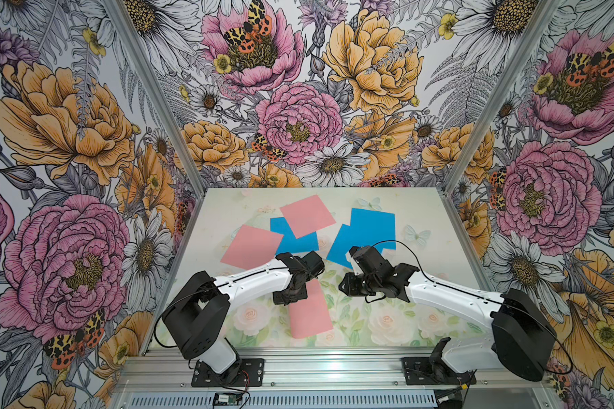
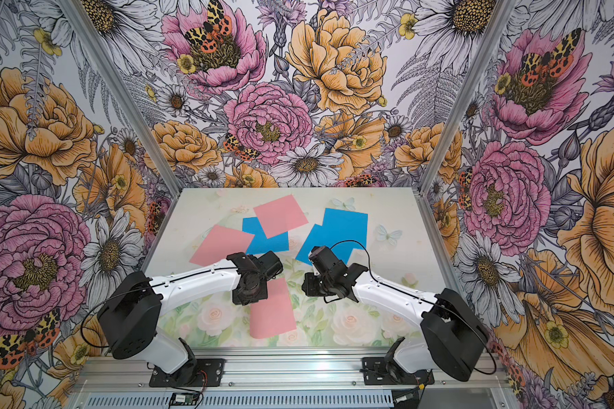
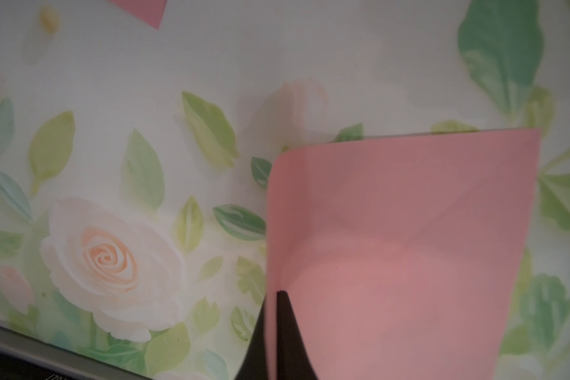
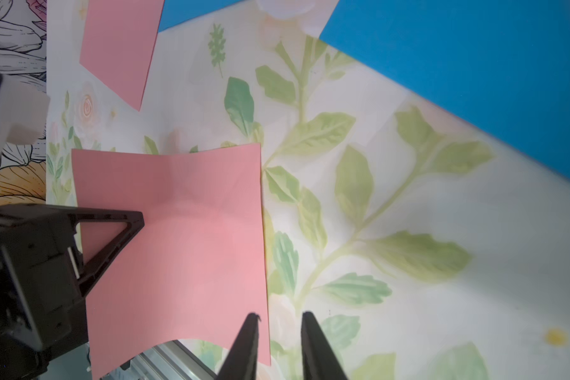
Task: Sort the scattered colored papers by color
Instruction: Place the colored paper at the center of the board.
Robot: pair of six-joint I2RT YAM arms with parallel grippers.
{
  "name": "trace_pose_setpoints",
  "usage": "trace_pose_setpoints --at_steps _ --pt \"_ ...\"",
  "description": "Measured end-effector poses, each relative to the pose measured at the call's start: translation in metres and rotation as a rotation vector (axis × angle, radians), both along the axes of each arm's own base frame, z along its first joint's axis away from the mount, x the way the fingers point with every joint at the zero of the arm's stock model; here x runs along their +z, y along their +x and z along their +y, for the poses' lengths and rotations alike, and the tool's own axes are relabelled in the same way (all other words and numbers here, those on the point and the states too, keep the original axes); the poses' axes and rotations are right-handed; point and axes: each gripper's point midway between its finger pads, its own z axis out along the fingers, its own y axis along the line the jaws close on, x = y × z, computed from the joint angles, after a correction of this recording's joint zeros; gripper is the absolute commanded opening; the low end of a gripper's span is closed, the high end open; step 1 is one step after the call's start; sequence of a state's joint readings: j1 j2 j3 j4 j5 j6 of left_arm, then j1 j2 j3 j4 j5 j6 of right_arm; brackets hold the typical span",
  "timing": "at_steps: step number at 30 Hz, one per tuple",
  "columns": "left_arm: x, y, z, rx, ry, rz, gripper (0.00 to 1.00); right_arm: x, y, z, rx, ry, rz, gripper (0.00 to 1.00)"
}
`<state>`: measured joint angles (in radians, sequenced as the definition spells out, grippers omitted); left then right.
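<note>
Landmark: held pink paper (image 1: 311, 315), nearest the arm bases, lifted off the table (image 1: 369, 318) and bowed.

Left end effector (image 3: 272, 306) is clenched on one edge of it. Right end effector (image 4: 280, 317) is at another edge: jaws a little apart, sheet edge in the gap, not pinched as far as seen.

Handling, judged: very light, thin and floppy. It sags from a single pinch, creases easily and likely slides on the smooth table. Best taken at an edge or corner. Sheets lying flat look hard to get under, so go for a raised or overlapping edge.

Just beyond the landmark, to the right: near blue paper (image 1: 339, 249), partly under the right arm. It overlaps the far blue paper (image 1: 373, 225) behind it.

Beyond the landmark, to the left: left pink paper (image 1: 250, 246), touching the middle blue paper (image 1: 295, 237).

Farthest from the landmark: far pink paper (image 1: 307, 215), lying over the middle blue paper's far corner.

Containers: none in view. No tray or bin, so the colour piles would sit on the bare table. Nothing is grouped by colour yet except the two overlapping blues.
</note>
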<state>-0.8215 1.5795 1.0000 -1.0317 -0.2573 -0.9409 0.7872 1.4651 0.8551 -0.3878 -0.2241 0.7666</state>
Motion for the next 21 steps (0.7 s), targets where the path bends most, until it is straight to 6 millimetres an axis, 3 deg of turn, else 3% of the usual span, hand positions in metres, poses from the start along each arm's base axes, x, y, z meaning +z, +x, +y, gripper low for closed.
trace_pose_setpoints --at_steps 5,9,19,21 --pt "0.001 0.007 0.006 -0.005 0.01 -0.009 0.0 -0.011 0.011 0.059 0.085 0.025 0.001 0.13" --pt "0.001 0.013 0.014 -0.007 0.019 -0.005 0.0 -0.01 0.016 0.089 0.129 0.055 -0.012 0.11" --pt "0.001 0.016 0.026 -0.042 0.038 0.031 0.0 -0.016 0.032 0.107 0.13 0.068 -0.024 0.05" --pt "0.001 0.015 0.028 -0.046 0.043 0.039 0.0 -0.021 0.036 0.106 0.121 0.059 -0.021 0.0"
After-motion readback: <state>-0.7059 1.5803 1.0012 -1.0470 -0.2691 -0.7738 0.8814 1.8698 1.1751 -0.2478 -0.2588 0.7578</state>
